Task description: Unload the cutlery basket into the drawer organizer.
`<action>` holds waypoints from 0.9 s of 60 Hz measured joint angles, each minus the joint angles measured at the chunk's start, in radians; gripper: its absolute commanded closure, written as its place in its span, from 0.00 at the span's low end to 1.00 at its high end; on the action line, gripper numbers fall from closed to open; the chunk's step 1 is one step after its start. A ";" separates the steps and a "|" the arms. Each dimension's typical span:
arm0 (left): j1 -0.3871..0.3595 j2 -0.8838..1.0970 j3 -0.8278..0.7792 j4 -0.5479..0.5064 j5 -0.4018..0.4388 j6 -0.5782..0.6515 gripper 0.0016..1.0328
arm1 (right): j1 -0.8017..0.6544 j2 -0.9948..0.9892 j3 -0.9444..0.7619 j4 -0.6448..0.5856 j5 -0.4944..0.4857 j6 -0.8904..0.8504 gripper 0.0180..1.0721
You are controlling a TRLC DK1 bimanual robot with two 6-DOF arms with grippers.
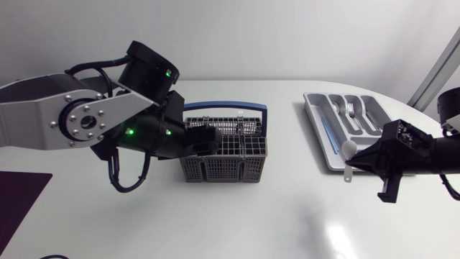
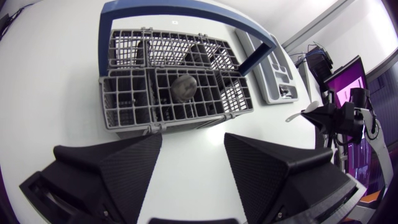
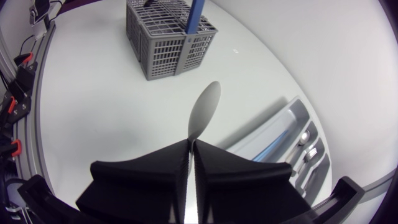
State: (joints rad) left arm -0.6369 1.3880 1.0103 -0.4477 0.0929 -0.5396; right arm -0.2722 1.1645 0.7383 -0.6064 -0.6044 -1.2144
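The grey cutlery basket (image 1: 223, 155) with a blue handle (image 1: 226, 107) stands mid-table. My left gripper (image 1: 205, 138) hovers over its left end. In the left wrist view that gripper (image 2: 193, 162) is open and empty, with the basket (image 2: 174, 81) just ahead of it and a spoon bowl (image 2: 185, 87) showing in a middle compartment. My right gripper (image 1: 361, 161) is shut on a spoon (image 1: 349, 151) at the near edge of the grey drawer organizer (image 1: 316, 122). From the right wrist, the spoon (image 3: 205, 112) sticks out ahead of the closed fingers (image 3: 155, 171).
Forks and other cutlery (image 1: 352, 114) lie in the organizer's compartments. A dark mat (image 1: 18, 198) sits at the table's front left corner. The table's rounded edge (image 1: 424, 115) runs just behind the organizer.
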 measured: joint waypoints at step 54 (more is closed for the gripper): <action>0.037 -0.154 -0.103 -0.034 -0.031 0.043 0.32 | -0.320 0.433 0.249 0.291 0.099 -0.365 0.95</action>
State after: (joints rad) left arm -0.6003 1.2343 0.9070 -0.4820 0.0616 -0.4961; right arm -0.5922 1.5970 0.9874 -0.3149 -0.5056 -1.5791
